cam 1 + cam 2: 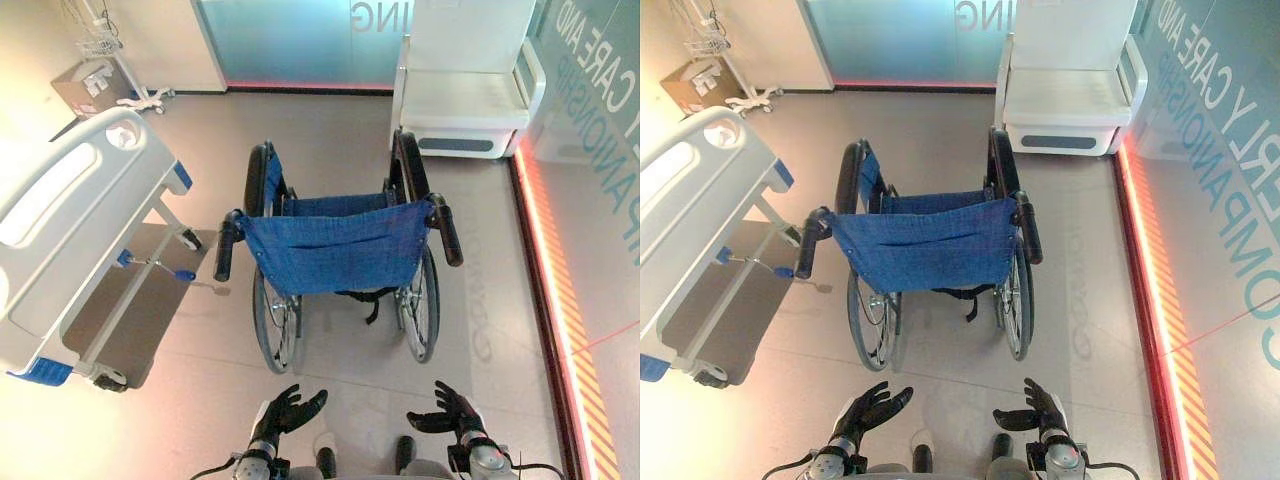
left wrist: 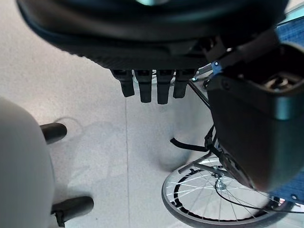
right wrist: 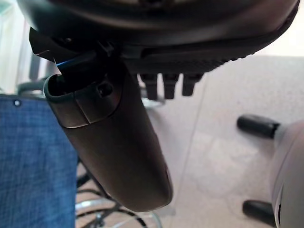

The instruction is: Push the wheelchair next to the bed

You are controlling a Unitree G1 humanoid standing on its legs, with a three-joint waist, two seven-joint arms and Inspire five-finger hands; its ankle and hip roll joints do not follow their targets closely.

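fingers spread on both dark hands [image 1: 285, 412] [image 1: 450, 408], apart from blue-cloth-backed wheelchair [image 1: 335, 245]

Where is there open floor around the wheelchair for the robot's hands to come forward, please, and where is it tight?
Bare floor lies between the open left hand and right hand and the wheelchair, and along its right side up to the orange floor strip. It is tight on the left, where the bed stands close, and ahead, by the white chair.

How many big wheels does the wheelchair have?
2: one big wheel on the wheelchair's left side, nearer the bed, and one big wheel on its right side. Smaller front wheels may be hidden.
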